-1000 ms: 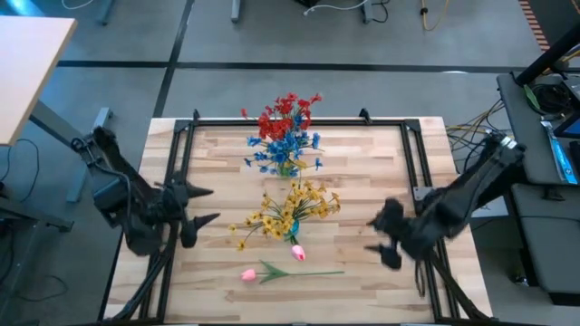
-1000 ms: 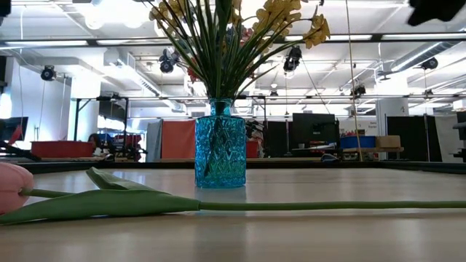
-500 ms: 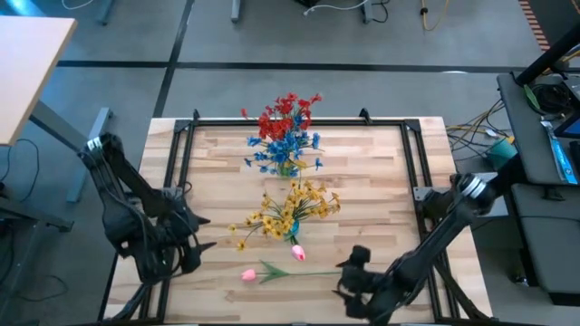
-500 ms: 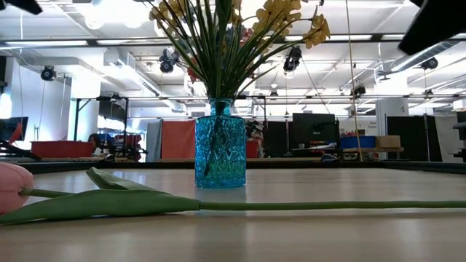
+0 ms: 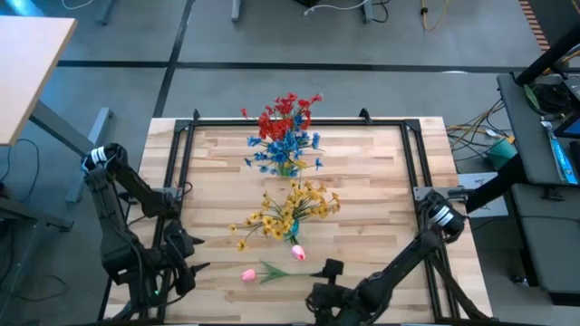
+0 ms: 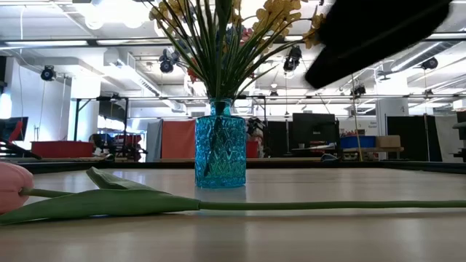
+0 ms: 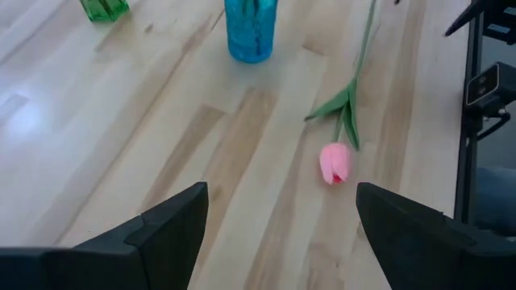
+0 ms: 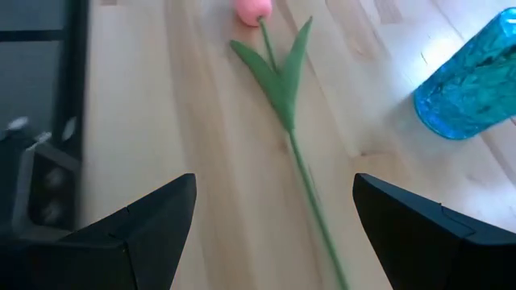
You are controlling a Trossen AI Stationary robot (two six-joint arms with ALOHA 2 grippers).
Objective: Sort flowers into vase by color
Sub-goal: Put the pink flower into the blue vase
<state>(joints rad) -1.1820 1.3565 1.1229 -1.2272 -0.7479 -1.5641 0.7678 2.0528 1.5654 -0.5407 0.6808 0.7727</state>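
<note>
Now we hold our right gripper (image 8: 270, 242), fingers spread, over the thin green stem of the loose pink tulip (image 5: 248, 273) lying on the wooden table (image 5: 381, 181) near the blue glass vase (image 6: 220, 144). We should descend centred on the stem. Since a second ago it swung in from the right edge; the left gripper (image 7: 278, 242), also open, pulled back.

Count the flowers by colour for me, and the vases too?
Red bunch: 1
Blue bunch: 1
Yellow bunch: 1
Pink tulips: 2, one lying flat, the other by the yellow bunch
Vases: 2, blue vase and green vase
Total: 7
</note>
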